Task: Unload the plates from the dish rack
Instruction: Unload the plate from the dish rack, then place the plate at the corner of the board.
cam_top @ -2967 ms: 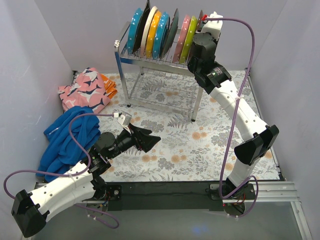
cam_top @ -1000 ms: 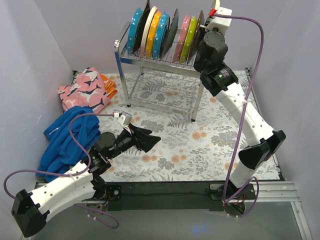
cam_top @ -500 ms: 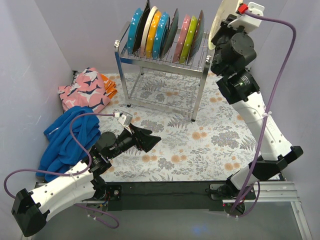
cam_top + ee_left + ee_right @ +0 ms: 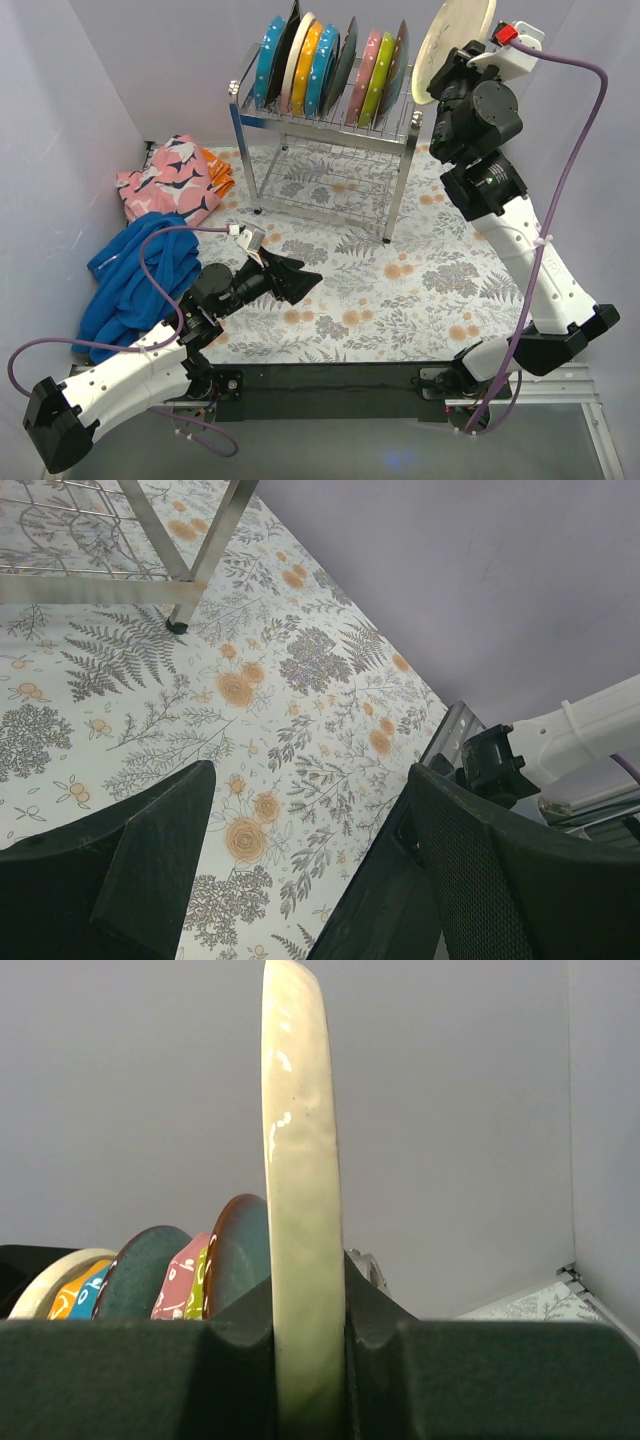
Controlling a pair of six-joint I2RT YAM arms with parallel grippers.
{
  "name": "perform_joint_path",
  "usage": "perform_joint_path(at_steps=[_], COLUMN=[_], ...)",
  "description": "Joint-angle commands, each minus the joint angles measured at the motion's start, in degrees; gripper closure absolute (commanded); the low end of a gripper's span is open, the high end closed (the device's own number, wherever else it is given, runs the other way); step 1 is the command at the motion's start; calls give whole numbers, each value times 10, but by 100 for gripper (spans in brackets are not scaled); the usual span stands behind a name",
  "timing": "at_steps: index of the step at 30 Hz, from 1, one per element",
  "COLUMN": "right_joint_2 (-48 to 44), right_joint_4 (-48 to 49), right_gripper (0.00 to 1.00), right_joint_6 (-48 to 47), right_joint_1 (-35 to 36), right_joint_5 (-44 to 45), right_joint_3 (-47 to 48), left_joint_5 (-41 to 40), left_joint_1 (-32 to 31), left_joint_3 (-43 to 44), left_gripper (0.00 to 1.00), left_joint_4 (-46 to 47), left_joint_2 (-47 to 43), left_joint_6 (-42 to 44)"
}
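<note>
The chrome dish rack [image 4: 322, 128] stands at the back of the table with several plates [image 4: 330, 65] upright in its top slots: teal, cream, orange, dark, pink, lime green. My right gripper [image 4: 452, 62] is shut on a cream plate [image 4: 452, 35], held upright in the air to the right of the rack and clear of it. In the right wrist view the cream plate [image 4: 303, 1210] stands edge-on between my fingers, with the racked plates [image 4: 200, 1265] behind. My left gripper [image 4: 300, 280] is open and empty, low over the floral cloth; the left wrist view shows its fingers [image 4: 480, 860] wide apart.
A blue garment [image 4: 140, 275] and a pink patterned cloth [image 4: 170, 180] lie at the left. The rack's right front leg [image 4: 205, 565] stands on the floral tablecloth [image 4: 400, 290]. White walls close in on both sides.
My right gripper has lifted the cream plate out of the rack's right end and carried it up and to the right. The left arm has not moved.
</note>
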Motion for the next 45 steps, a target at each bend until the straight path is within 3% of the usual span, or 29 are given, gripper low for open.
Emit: perform_joint_path(at_steps=[1,17,25,32,45], right_joint_2=[-53,-102,-146,-217,-343], right_joint_4=[94,70,34,29,31], right_gripper=[99,99,99,99,99], right_joint_6=[71,177,289,377,472], right_joint_1=[-8,-129,-243,-304,-347], right_joint_5=[-23,-60,-120,-167,-185], right_joint_3=[-8,-77,-162,-313,-532], left_joint_5=[-1,0,4,8,19], left_joint_1=[-3,-3,-3,-2,-3], left_joint_3=[1,0,2,3,3], left_gripper=[24,24,24,24,24], left_joint_4=[4,8,11,14,20], left_joint_2=[0,9,19,27,34], left_joint_6=[7,8,8,8,6])
